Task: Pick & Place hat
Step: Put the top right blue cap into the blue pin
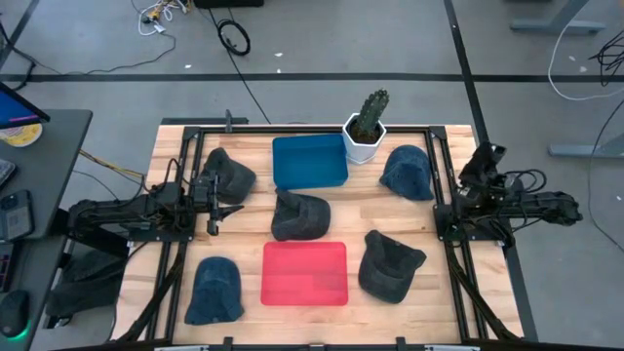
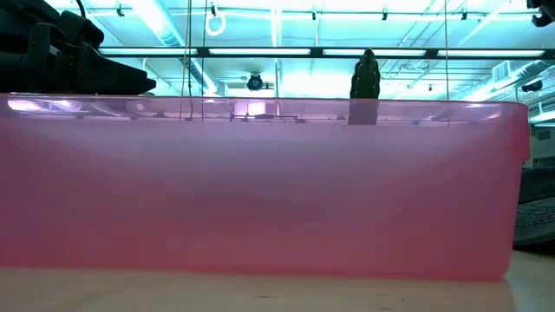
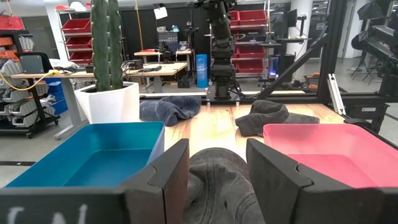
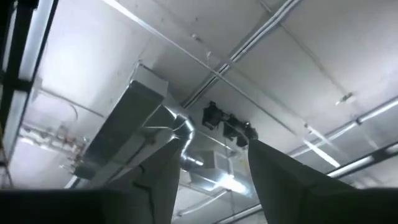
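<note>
- No hat in either bin: blue bin (image 1: pixel 309 162) and red bin (image 1: pixel 304 273) both bare inside. Task judged barely begun; every pick and place left to do.
- Five dark hats loose on the surface (image 1: pixel 341 219): one by the left gripper (image 1: pixel 226 174), centre hat (image 1: pixel 298 214) between the two bins, one near the cactus pot (image 1: pixel 408 172), one right of the red bin (image 1: pixel 389 265), one at the near-left corner (image 1: pixel 214 290).
- Left gripper (image 1: pixel 216 202) well above the surface, just left of the centre hat, fingers (image 3: pixel 169 177) spread apart, nothing pinched; centre hat (image 3: pixel 219 186) framed between them in the left wrist view. Likely target, as a judgement.
- Centre hat: crumpled, long axis roughly left-right across the surface; brim direction hard to tell.
- Right gripper (image 1: pixel 483 161) moving at the right edge, tilted up toward the ceiling, fingers (image 4: pixel 155 180) apart, empty.
- Low view blocked by the red bin wall (image 2: pixel 260 191); cactus (image 2: pixel 365 76) tip above it.
</note>
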Controlling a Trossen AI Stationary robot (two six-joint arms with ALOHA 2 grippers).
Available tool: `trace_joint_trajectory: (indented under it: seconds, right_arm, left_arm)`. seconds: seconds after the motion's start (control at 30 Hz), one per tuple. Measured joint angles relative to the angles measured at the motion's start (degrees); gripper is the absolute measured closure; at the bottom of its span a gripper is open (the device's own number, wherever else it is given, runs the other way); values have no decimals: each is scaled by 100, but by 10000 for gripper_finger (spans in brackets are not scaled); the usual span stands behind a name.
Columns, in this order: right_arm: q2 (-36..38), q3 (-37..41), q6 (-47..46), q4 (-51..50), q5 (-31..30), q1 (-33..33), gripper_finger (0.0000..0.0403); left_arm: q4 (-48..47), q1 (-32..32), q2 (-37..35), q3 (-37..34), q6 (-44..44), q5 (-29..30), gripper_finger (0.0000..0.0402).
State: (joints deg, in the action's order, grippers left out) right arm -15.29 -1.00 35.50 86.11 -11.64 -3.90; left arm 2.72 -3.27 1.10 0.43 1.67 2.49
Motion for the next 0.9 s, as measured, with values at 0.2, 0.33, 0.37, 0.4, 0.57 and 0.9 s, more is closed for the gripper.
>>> trace_joint_trajectory:
  seconds: [0.2, 0.33, 0.37, 0.4, 0.57, 0.9]
  right_arm:
    - [0, -776, 266, -626, -756, -1, 210]
    - [-15, -1977, 649, -3095, -2048, -2, 210]
    - [-72, -2331, 670, -3928, -2268, -2, 210]
    - [-142, -2714, 608, -4784, -2474, -2, 210]
    - [-825, -4451, -852, -7987, -5175, -1, 210]
    - [-1713, -5526, -3669, -10938, -5939, -2, 210]
  left_arm:
    - [0, 2, 0, 0, 0, 1, 236]
    - [0, 1, 0, 1, 1, 1, 236]
    - [0, 2, 0, 1, 0, 0, 236]
    - [0, 2, 0, 0, 0, 0, 236]
    - [0, 2, 0, 0, 0, 1, 236]
    - [0, 2, 2, 0, 0, 1, 236]
